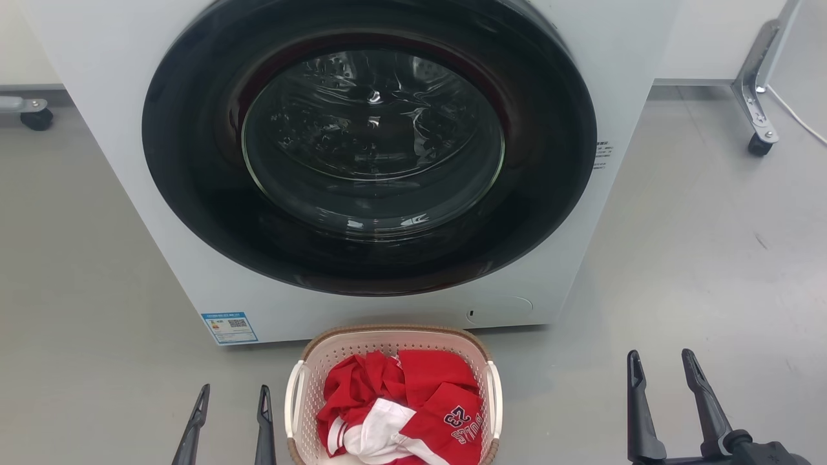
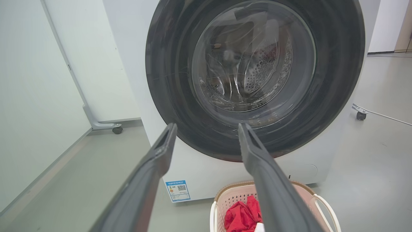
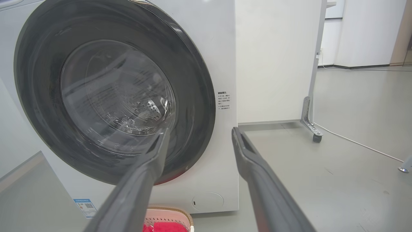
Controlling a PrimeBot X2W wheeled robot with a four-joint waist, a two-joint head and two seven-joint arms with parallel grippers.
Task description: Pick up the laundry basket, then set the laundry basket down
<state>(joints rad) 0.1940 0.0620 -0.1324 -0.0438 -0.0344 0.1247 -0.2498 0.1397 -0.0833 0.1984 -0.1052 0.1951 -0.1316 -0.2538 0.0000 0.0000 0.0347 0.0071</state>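
The laundry basket (image 1: 336, 349) stands on the floor just in front of the washer, cream-pink with a brown rim and white side handles, and it holds red and white clothes (image 1: 400, 407). My left gripper (image 1: 234, 395) is open just left of the basket's left handle, apart from it. Further off on the right, my right gripper (image 1: 660, 360) is open over bare floor. The left wrist view has the basket (image 2: 231, 198) low behind the open left gripper (image 2: 207, 128). In the right wrist view a corner of the basket (image 3: 167, 214) peeks between the open fingers of my right gripper (image 3: 200, 132).
A white front-loading washer (image 1: 194, 245) with a shut dark round door (image 1: 368, 148) rises directly behind the basket. White panels on castor feet (image 1: 759, 139) stand at the back right and at the back left (image 1: 35, 116). Grey floor lies on both sides.
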